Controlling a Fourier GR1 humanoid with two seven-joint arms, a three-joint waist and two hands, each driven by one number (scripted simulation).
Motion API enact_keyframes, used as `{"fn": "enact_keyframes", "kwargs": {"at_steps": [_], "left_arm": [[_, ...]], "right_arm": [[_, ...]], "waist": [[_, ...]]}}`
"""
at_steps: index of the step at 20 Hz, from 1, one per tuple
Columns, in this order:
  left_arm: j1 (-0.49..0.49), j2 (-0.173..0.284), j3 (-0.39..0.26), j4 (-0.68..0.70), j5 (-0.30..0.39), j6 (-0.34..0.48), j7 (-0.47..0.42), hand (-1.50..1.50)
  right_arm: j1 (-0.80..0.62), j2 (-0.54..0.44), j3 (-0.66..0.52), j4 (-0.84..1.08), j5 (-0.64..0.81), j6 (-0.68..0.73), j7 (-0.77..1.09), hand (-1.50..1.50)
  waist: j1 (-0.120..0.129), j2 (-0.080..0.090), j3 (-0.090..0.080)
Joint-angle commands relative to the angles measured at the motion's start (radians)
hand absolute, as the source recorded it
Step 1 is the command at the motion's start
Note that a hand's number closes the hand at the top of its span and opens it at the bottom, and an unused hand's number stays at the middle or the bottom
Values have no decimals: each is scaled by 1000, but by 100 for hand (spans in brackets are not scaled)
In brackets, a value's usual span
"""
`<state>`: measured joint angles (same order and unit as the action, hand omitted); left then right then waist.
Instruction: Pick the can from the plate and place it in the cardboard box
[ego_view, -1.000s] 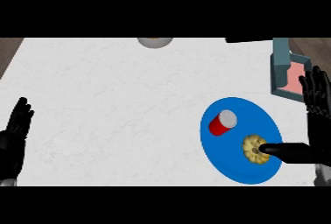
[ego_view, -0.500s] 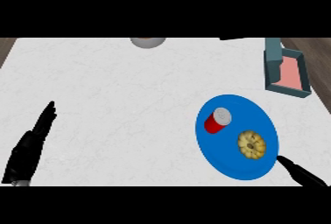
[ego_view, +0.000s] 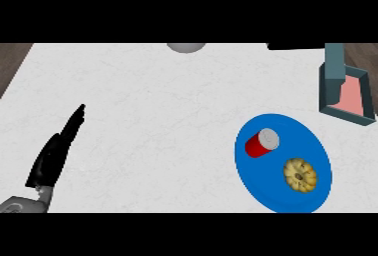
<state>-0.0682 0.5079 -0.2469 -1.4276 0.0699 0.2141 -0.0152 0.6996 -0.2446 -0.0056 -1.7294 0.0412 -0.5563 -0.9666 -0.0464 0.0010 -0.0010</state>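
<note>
Left robot hand (ego_view: 55, 152) flat, empty, one can (ego_view: 260, 143), one plate (ego_view: 255, 180), one box (ego_view: 347, 95)

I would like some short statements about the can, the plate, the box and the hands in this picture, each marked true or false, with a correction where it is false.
1. The red can lies on the blue plate. True.
2. The can is already inside the box. False: it is on the plate, and the box stands apart, toward the far right of the counter.
3. A round yellow-brown food item lies on the same plate as the can. True.
4. The right hand is curled round the can. False: no right hand shows in the view and nothing touches the can.
5. The left hand shows at the view's left with straight fingers, holding nothing. True.
</note>
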Motion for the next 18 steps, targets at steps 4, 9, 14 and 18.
{"fn": "enact_keyframes", "kwargs": {"at_steps": [4,9,14,18], "left_arm": [[-33,-52,-34,19,-47,0,-1,0],[-118,-75,-26,91,-71,-16,-1,0],[-79,-89,-32,60,-80,-27,-3,0],[-88,-90,13,119,-75,-51,-28,0]], "right_arm": [[251,-1,136,-276,292,-131,260,-150],[252,25,215,-386,560,-133,580,-150],[183,103,218,-411,789,-41,852,-150],[115,178,296,-429,952,56,992,-150]], "waist": [[41,3,-2],[51,9,-3],[60,7,-1],[51,3,0]]}}
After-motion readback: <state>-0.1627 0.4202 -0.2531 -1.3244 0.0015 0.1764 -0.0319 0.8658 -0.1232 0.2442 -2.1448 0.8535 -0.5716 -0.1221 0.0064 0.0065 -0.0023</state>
